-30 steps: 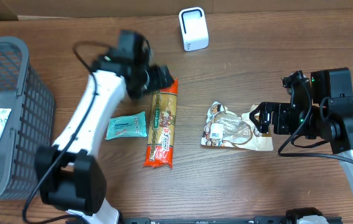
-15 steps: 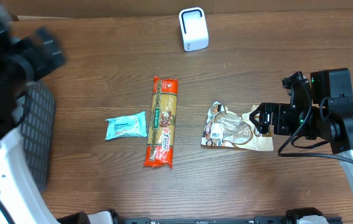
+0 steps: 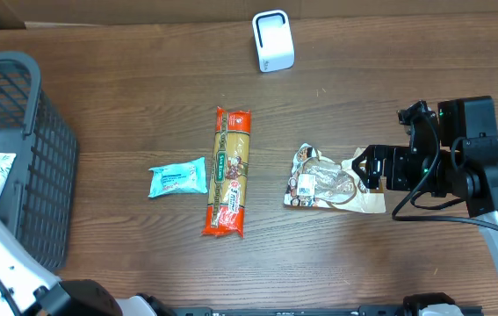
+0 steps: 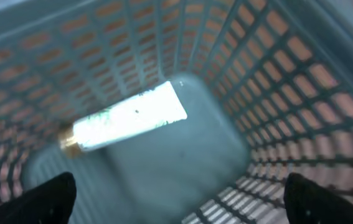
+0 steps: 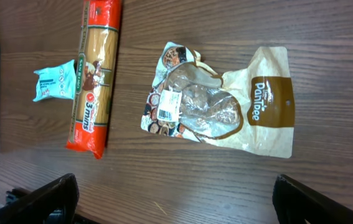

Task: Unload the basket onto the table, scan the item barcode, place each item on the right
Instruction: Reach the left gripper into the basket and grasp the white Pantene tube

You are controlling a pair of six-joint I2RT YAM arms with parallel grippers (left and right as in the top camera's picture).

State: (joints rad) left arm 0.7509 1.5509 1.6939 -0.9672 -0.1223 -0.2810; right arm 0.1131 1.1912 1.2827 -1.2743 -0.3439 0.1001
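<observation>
"Where's the item for scanning?"

"The brown pouch (image 3: 332, 184) lies flat on the table (image 3: 407, 70), right of centre. Its white barcode label (image 5: 165, 104) faces up, at the end away from the right arm. The white scanner (image 3: 272, 40) stands well apart from it, towards the far side."

"Does the right gripper have it?"

"No. The right gripper (image 3: 364, 167) hovers by the pouch's brown end, jaws wide apart, with nothing between them."

"What else is out?"

"A long orange spaghetti packet (image 3: 229, 171) lies left of the pouch. A small teal packet (image 3: 178, 178) is just beside that, further left."

"And the other arm?"

"The left gripper (image 4: 177, 202) hangs over the grey basket (image 3: 46, 175) at the table's left end, fingers spread and empty. A white tube (image 4: 123, 118) with a gold cap lies on the basket floor below it."
</observation>
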